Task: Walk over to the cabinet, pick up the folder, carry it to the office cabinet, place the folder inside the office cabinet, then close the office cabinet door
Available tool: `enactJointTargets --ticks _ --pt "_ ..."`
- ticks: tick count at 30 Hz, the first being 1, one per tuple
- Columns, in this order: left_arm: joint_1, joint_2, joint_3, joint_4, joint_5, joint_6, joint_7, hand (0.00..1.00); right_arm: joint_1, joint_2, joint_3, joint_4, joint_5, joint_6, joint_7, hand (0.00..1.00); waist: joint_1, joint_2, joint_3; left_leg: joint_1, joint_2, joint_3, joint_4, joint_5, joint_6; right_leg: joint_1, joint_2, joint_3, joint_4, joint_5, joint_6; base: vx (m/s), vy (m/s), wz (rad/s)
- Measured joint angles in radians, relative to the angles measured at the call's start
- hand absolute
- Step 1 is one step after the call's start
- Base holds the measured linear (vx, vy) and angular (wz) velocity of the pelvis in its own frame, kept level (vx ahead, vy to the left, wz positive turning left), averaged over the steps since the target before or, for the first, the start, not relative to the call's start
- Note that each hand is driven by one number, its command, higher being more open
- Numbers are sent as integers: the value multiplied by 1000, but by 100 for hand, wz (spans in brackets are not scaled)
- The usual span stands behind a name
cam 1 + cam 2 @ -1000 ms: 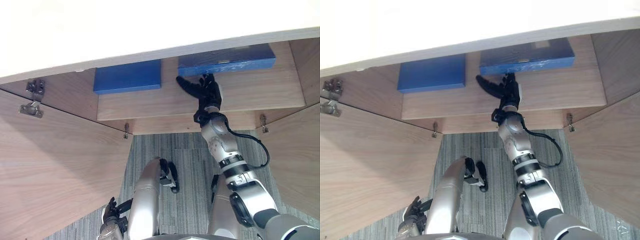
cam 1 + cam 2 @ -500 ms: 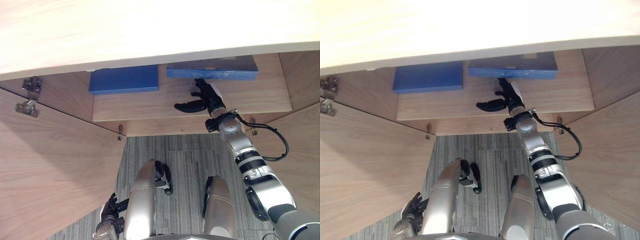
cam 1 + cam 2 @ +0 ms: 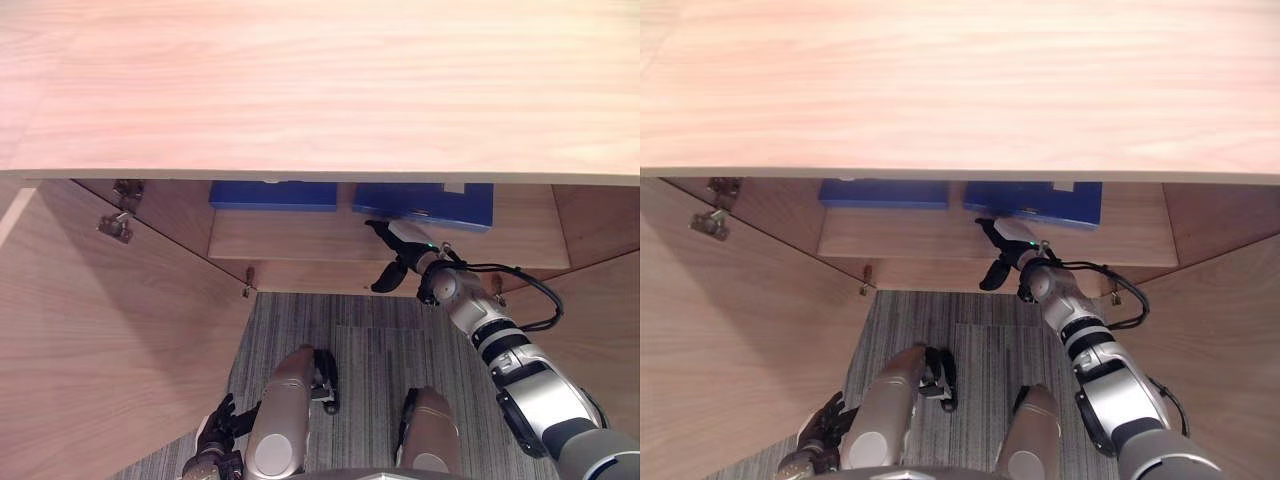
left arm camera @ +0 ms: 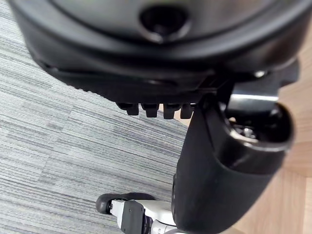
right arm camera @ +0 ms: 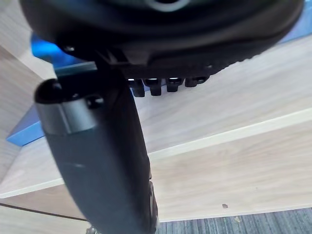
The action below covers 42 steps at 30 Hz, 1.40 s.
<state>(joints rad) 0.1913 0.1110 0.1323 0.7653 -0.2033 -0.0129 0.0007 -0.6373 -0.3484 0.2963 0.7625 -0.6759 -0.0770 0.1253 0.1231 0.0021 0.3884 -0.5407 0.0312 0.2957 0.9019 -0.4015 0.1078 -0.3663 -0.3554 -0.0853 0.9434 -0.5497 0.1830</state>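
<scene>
The right hand (image 3: 408,252) hovers over the cabinet shelf (image 3: 300,236) just before the right-hand blue folder (image 3: 430,203) — fingers spread, holding nothing — while the left hand (image 3: 212,445) hangs low, fingers loose.

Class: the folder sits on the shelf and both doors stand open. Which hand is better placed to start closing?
Right, probably. The right hand is raised at shelf height before the right folder, open and empty, its arm beside the right door. The left hand hangs low by the floor.
</scene>
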Motion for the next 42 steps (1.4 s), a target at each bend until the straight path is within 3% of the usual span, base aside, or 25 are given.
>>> enactJointTargets --ticks 5,12,15,21,31,33,36,38,40,42 --pt "28 -3 -4 -36 18 -1 -1 100 1 -7 -31 41 -2 30 -7 100 9 -2 -8 37 -28 -1 -36 14 7 47 -30 -36 -33 16 14 40 2 10" --pt "58 -12 -9 -38 26 -1 -1 100 52 -11 -43 105 -12 96 -23 100 14 6 -43 100 -38 -18 -137 67 -5 136 -23 -100 -147 71 15 17 -33 8" --pt "64 -4 -25 -34 44 -1 0 100 117 2 -40 109 -31 101 -28 100 14 5 -69 149 -38 -31 -266 141 -18 190 13 -132 -277 141 -6 14 -95 2" --pt "65 13 -25 9 62 -2 0 100 141 31 -33 220 -27 96 -1 100 -3 -8 -147 251 -26 -64 -628 363 -68 288 133 -182 -643 345 -50 1 -117 -1" --pt "68 15 5 16 105 -1 -10 100 193 -13 -84 343 -17 120 17 100 -31 -16 -185 384 -21 -86 -904 531 -64 352 196 -204 -772 415 -83 -49 -81 2" --pt "67 13 7 16 106 -1 -11 100 198 -12 -96 343 15 121 15 100 -35 -15 -187 386 -16 -85 -900 532 -64 354 201 -199 -774 416 -86 -40 -36 -6" --pt "62 11 26 16 113 -1 -7 100 217 28 -140 355 96 122 -17 100 -31 -6 -188 311 28 -82 -690 427 -72 365 229 -171 -786 428 -100 -54 -58 -29" --pt "60 -4 49 26 136 -1 7 100 242 113 -250 421 219 122 -65 100 -13 24 -207 236 68 -260 -474 313 -117 373 291 -115 -805 447 -111 -29 -57 -73" --pt "35 -22 49 45 138 -2 21 100 292 176 -373 456 337 119 -104 100 -16 44 -218 206 69 -357 -401 262 -144 371 318 -92 -826 466 -114 6 32 -51" --pt "2 -21 41 64 172 -1 38 100 358 247 -491 491 471 127 -141 100 -24 40 -220 206 69 -385 -387 247 -162 368 328 -71 -831 473 -117 -7 46 -33"
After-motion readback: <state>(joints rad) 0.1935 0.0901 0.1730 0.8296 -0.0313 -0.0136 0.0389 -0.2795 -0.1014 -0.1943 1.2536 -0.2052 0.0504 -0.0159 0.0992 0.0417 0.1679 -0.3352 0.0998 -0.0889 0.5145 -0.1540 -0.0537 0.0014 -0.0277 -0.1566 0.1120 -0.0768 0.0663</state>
